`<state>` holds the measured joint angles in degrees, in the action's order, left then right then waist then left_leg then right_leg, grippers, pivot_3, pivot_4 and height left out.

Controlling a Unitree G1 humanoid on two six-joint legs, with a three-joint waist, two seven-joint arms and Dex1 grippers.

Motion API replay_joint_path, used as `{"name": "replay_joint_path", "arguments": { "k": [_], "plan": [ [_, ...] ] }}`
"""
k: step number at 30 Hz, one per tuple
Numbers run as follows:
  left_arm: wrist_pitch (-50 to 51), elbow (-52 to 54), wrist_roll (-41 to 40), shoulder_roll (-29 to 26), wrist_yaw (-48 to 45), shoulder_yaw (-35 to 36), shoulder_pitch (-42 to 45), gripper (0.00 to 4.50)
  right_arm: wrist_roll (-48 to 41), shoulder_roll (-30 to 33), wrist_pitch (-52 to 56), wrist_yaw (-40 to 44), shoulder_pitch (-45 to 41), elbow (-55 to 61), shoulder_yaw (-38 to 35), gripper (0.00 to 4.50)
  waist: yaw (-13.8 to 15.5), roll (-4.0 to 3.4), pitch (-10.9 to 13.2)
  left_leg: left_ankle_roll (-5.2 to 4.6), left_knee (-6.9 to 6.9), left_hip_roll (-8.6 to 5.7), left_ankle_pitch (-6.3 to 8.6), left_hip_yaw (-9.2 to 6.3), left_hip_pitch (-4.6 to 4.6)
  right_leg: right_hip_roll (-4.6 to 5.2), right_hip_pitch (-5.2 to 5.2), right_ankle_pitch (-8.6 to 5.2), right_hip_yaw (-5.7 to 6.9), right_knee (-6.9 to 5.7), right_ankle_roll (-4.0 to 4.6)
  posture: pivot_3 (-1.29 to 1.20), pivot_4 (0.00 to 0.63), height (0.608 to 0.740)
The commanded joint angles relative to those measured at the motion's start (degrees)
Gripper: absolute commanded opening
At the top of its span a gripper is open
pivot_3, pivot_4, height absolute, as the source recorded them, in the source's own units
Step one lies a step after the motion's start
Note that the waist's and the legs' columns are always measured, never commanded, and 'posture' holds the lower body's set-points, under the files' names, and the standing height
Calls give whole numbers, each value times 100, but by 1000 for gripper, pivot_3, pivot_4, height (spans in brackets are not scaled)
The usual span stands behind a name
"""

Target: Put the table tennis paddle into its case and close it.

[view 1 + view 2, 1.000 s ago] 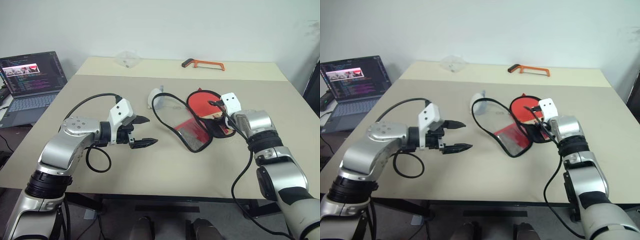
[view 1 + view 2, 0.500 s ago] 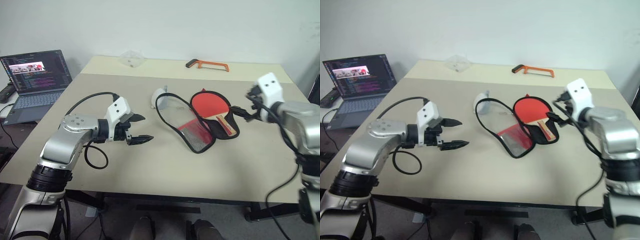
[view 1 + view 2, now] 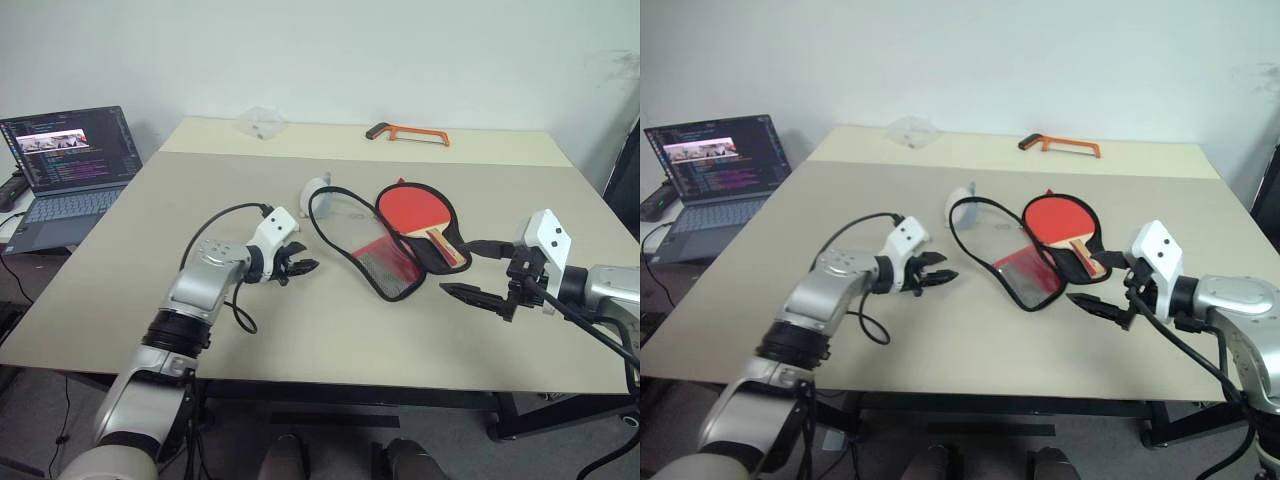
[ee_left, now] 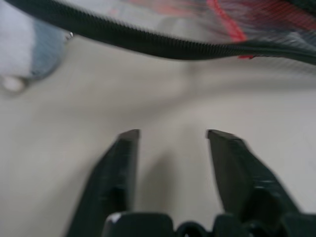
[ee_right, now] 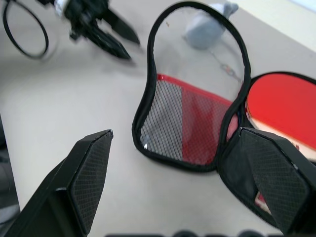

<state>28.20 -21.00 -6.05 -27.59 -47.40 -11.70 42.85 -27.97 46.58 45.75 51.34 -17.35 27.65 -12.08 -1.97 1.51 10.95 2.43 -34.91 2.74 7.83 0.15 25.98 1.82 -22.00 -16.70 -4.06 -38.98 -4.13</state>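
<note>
The case [image 3: 380, 265] lies open in the middle of the table, its clear flap with the red mesh pocket spread to the left. The table tennis paddle [image 3: 415, 210] rests red face up on the black half, handle toward me. My left gripper [image 3: 297, 268] hovers low just left of the flap's zip edge [image 4: 148, 44]. Its fingers stand narrowly apart with nothing between them. My right gripper [image 3: 472, 272] is open wide and empty, to the right of the case and nearer me, pointing at the case.
A small grey-blue lump [image 3: 316, 190] on a chain lies at the flap's far left. An orange hacksaw [image 3: 407, 130] and a clear plastic piece [image 3: 258, 120] lie at the table's far edge. An open laptop [image 3: 65, 160] sits off the table's left side.
My left gripper has moved right and down toward the flap's edge, and its fingers have narrowed. My right gripper has pulled back from the paddle's handle toward me and opened wide.
</note>
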Motion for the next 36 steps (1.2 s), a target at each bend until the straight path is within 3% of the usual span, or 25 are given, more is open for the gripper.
{"name": "replay_joint_path", "arguments": {
  "k": [1, 3, 9, 13, 16, 21, 25, 31, 34, 36],
  "plan": [
    [-173, -29, 111, 256, 195, 8, 189, 671, -54, 36, -79, -174, 32, 224, -32, 4500, 15, 0, 0, 0, 0, 0, 0, 0, 0, 0, 1, 3, 0, 0, 6, 0, 150, 740],
    [-387, -202, 176, 520, 327, -10, 315, 19, -59, 18, -105, -277, 32, 218, -31, 4500, 25, 1, 0, 0, 2, -1, 0, 0, 2, 0, 0, 1, 1, 3, 7, 0, 150, 740],
    [-1265, -1031, 184, 1741, 590, -27, 1029, 19, -255, -7, 17, -583, 27, 385, -277, 4500, 62, 7, 4, 0, 1, -5, 0, -2, 14, 0, -3, 1, 3, 7, 4, 0, 150, 740],
    [-2351, -2742, 354, 2742, 1298, 120, 2020, 19, -463, 36, 193, -823, 136, 653, -624, 4500, 100, 12, 6, 0, -2, -10, 0, -5, 21, 1, -3, 1, 4, 12, -3, 0, 150, 740],
    [-2934, -4079, 711, 3021, 2236, 144, 2615, 19, -558, 41, 283, -1017, 177, 766, -861, 4500, 74, 15, 8, 0, -1, -12, 0, -6, 27, 1, -5, -6, 3, 22, -21, 0, 150, 740],
    [-3235, -5083, 1035, 3189, 3239, 204, 2956, 19, -916, -15, 512, -1326, 115, 862, -1290, 4500, -23, 12, 7, 0, 15, -11, 2, -11, 20, -7, -19, -11, -4, 7, -16, 0, 150, 740],
    [-3311, -5119, 766, 2924, 3053, 669, 3071, 19, -1208, -298, 1036, -2011, -134, 544, -1368, 4500, -21, 15, 9, 0, 12, -10, 1, -12, 22, -8, -19, -8, -4, 5, -12, 0, 150, 740],
    [-3183, -3810, 217, 2012, 686, 966, 2599, 19, -1036, -1594, 1720, -3709, -940, -773, -1343, 4500, -28, 12, 8, 13, 15, -4, -6, -9, 18, -12, -20, 5, -3, 2, 7, 0, 150, 740],
    [-2310, -2141, -107, 1226, -375, 900, 1837, 565, -1075, -2243, 1880, -4376, -1350, -1763, -1728, 4500, -62, 6, 4, 14, 22, -1, -7, -5, 16, -11, -20, 4, -5, 2, 10, 0, 150, 740],
    [-1756, -1083, -252, 686, -804, 879, 1284, 1223, -1171, -2487, 1820, -4558, -1564, -2261, -1995, 4500, -77, 4, 4, 14, 34, -1, -7, -5, 15, -11, -21, 4, -3, -2, 12, 0, 150, 740]
  ]
}}
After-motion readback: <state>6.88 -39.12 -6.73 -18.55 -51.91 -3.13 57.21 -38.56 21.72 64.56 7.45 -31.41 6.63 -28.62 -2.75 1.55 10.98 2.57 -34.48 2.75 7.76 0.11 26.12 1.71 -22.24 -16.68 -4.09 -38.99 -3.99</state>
